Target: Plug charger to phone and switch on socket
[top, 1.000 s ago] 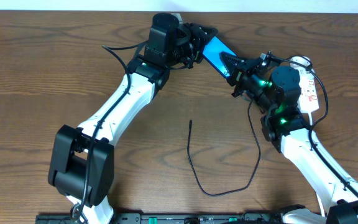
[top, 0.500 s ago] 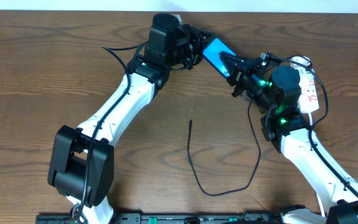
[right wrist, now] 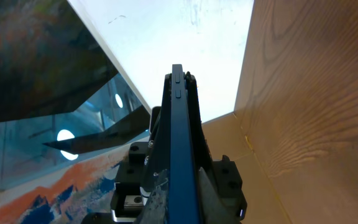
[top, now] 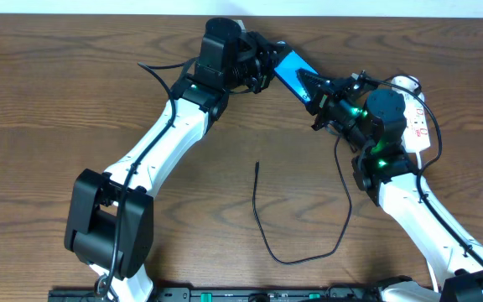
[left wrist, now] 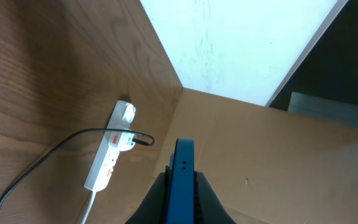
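We see the phone [top: 288,64] lifted off the tabletop [top: 57,101] near its far edge, held from two sides. The left gripper [top: 268,65] is clenched on one end of it, and the right gripper [top: 308,84] is clenched on the other end. In both wrist views the thin edge of the phone stands between the fingers. The screen is bright blue and tilted; any writing on it is too small for us to read.

The charger [top: 285,257] lies loose on the tabletop in front of the arms, as a long open loop. Its plug tip [top: 257,165] points to the far side, well apart from the phone.

The socket [top: 422,130] lies flat at the right, just beside the right arm and partly hidden by it. It carries small red marks, which we cannot read. In the left wrist view a thin black cable reaches its middle part.
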Controlling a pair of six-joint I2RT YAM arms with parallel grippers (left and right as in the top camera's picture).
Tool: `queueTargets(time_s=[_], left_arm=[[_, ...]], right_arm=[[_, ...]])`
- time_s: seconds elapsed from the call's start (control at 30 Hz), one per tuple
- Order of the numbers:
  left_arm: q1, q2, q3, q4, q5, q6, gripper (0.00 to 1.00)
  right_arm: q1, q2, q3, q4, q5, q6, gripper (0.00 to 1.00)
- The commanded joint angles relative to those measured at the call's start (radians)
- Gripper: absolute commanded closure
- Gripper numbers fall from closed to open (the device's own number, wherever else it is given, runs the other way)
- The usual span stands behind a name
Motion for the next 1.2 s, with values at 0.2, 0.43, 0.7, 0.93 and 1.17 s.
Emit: queueTargets(time_s=[0.2,0.43,0.7,0.93,1.17], left_arm=[[-0.002,-0.028,0.011,-0.008,0.009,0.029,0.92],[-0.002,-0.028,0.011,-0.014,0.008,0.029,0.93],[0.013,-0.028,0.011,-0.022,0.008,0.030,0.93],[0.092,-0.028,0.011,-0.106,0.043,0.029,0.93],[0.222,-0.028,0.011,-0.206,0.245,0.034,0.93]], right_arm=[[0.016,-0.007,0.018,0.005,-0.036,-0.056,0.81],[0.017,-0.007,0.018,0.005,-0.016,-0.056,0.15],[0.014,-0.007,0.018,0.005,-0.006,-0.056,0.01],[0.014,-0.007,0.018,0.005,-0.006,-0.056,0.01],[0.014,-0.007,0.018,-0.009,-0.006,-0.056,0.01]])
